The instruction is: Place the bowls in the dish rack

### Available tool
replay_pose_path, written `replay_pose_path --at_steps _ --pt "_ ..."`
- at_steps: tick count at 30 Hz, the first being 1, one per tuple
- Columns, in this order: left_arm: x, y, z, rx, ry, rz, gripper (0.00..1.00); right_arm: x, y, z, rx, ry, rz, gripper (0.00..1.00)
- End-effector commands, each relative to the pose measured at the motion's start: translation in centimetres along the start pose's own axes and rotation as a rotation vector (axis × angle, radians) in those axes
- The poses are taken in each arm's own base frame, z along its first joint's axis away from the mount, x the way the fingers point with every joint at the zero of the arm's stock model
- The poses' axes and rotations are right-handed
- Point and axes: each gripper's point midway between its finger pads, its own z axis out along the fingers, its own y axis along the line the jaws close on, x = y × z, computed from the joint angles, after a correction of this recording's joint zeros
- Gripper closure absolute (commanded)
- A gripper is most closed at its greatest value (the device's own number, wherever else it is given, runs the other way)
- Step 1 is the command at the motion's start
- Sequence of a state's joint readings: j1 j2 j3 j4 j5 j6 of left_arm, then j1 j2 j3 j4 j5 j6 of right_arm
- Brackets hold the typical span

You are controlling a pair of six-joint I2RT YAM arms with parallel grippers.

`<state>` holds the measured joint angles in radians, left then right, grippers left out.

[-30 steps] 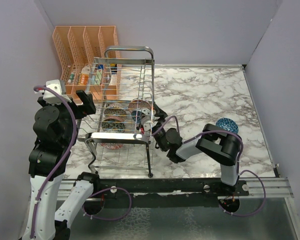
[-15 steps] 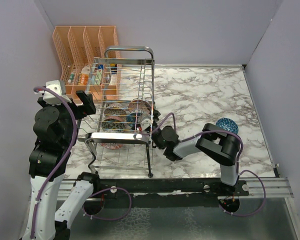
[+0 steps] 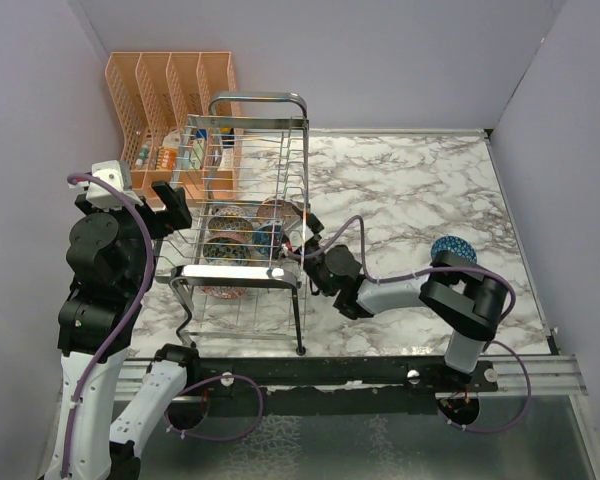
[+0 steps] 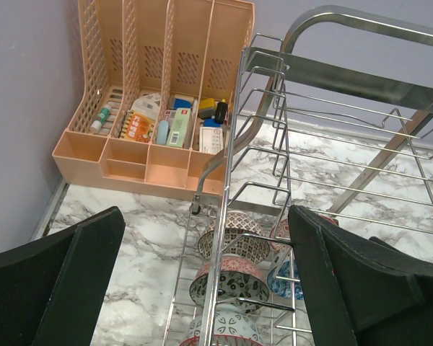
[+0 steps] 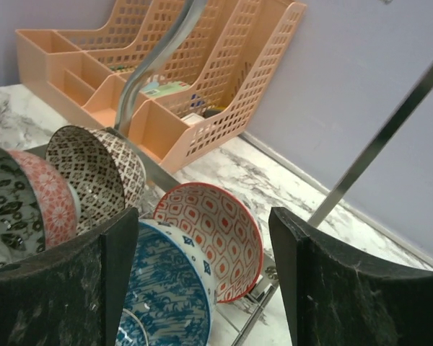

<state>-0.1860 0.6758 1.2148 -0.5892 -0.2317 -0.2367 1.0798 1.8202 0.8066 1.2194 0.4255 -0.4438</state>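
bowls (image 5: 209, 245) in dish rack (image 3: 242, 275)

Blue bowl (image 3: 448, 245) half hidden behind right arm (image 3: 400, 295).

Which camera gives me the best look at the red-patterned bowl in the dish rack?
Right wrist: the red-patterned bowl sits mid-frame, its inside clearly readable. Top external shows it small behind the dish rack wires; left wrist shows it partly hidden.

Glossy ceramic bowls (image 5: 209, 238), shiny chrome rack (image 3: 242, 270)
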Motion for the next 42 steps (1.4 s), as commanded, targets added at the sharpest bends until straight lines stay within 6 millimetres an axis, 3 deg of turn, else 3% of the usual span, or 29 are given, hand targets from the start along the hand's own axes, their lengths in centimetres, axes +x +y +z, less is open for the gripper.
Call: replay_pose_path --at_steps 1,4,11,12,18,22,25,33,38,42 --pt "0.3 0.8 -0.3 -0.033 0.007 0.021 0.01 1.3 2.2 -1.6 -0.151 0.132 0.110 0.27" --pt "0.3 0.7 -0.3 -0.028 0.006 0.019 0.01 2.5 1.5 -3.5 -0.133 0.213 0.177 0.27" --pt "0.5 0.5 -0.4 -0.013 0.009 0.023 0.01 3.9 -3.8 -8.6 0.084 0.437 0.355 0.27" --pt "0.5 0.4 -0.4 -0.008 0.011 0.022 0.01 4.9 -4.4 -9.9 0.114 0.512 0.349 0.27" --pt "0.9 -0.2 -0.3 0.021 0.026 0.017 0.01 8.5 -11.7 -17.6 0.511 0.904 0.440 0.27" --pt "1.3 -0.3 0.0 0.027 0.033 0.015 0.01 10.6 -16.3 -22.5 0.743 1.051 0.573 0.22" --pt "1.5 -0.5 0.2 0.036 0.036 0.013 0.01 10.9 -19.1 -24.1 0.838 1.055 0.635 0.22" --pt "1.8 -0.9 0.3 0.051 0.040 0.012 0.01 8.5 -27.0 -27.3 1.118 0.935 0.712 0.23" --pt "2.9 -1.7 0.5 0.089 0.066 -0.006 0.01 8.7 -29.8 -29.9 1.251 0.897 0.781 0.27" --pt "3.3 -2.7 0.7 0.129 0.080 -0.010 0.01 9.8 -30.5 -30.9 1.287 0.871 0.859 0.29"
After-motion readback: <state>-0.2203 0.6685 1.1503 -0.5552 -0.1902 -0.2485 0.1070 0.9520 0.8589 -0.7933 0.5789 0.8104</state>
